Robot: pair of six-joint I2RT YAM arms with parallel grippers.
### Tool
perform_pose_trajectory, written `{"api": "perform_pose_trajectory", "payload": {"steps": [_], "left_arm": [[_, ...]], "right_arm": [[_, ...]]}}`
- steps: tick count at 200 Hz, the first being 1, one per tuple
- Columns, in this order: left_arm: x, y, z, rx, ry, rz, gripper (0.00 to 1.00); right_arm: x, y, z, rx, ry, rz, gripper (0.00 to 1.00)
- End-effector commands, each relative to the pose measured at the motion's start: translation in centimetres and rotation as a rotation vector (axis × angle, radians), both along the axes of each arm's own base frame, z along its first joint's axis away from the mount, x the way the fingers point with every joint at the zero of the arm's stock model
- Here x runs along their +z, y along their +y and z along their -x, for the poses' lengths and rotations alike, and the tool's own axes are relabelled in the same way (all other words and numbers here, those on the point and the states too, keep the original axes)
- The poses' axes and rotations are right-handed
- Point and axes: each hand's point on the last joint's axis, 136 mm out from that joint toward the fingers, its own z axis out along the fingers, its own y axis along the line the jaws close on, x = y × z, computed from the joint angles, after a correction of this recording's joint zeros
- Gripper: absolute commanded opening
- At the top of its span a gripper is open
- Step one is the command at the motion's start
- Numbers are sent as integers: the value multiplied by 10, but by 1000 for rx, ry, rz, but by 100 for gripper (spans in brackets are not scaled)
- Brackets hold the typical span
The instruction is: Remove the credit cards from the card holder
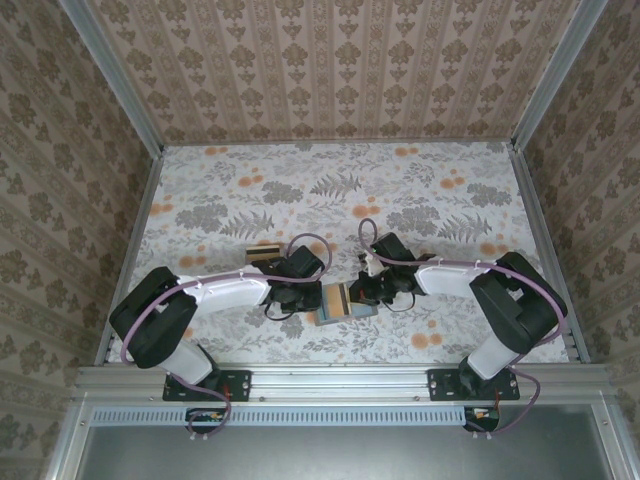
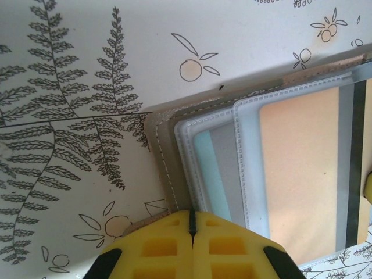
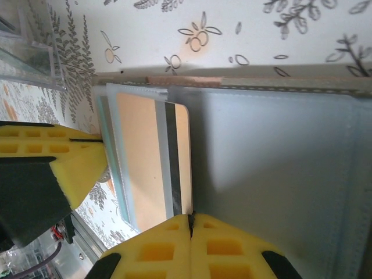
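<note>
The card holder (image 1: 345,303) lies open on the floral table between my two grippers, blue-grey lining (image 3: 273,163) up and tan outer rim (image 2: 165,151) showing. A tan-orange credit card (image 2: 302,163) with a black stripe sticks partway out of its pocket toward the fold (image 3: 142,157). A teal card edge (image 2: 209,168) sits in the outer pocket. My left gripper (image 2: 191,216) is shut on the holder's left edge (image 1: 314,297). My right gripper (image 3: 191,220) is shut at the orange card's exposed edge, beside the fold (image 1: 358,292).
A clear plastic tray (image 1: 265,254) stands just behind the left gripper, and its corner shows in the right wrist view (image 3: 29,52). The metal front rail (image 1: 340,375) runs close below the holder. Patterned walls enclose the table on three sides.
</note>
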Motion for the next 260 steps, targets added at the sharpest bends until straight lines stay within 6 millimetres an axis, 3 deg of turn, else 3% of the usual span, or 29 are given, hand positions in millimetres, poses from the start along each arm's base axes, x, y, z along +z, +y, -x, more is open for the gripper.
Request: {"api": "perform_pose_trajectory", "payload": {"steps": [1, 24, 57, 176, 207, 260], "left_arm": [[-18, 18, 16, -7, 63, -94, 0], [-18, 18, 17, -10, 64, -94, 0], [-17, 17, 17, -10, 63, -92, 0], [-17, 17, 18, -13, 64, -91, 0], [-17, 17, 18, -11, 63, -91, 0], [-17, 18, 19, -13, 62, -95, 0]], "right_arm": [[-1, -5, 5, 10, -3, 6, 0], [-2, -2, 4, 10, 5, -7, 0], [0, 5, 0, 14, -1, -42, 17], [-3, 27, -1, 60, 8, -58, 24], [-5, 30, 0, 69, 12, -56, 22], [-5, 22, 1, 57, -1, -32, 0]]}}
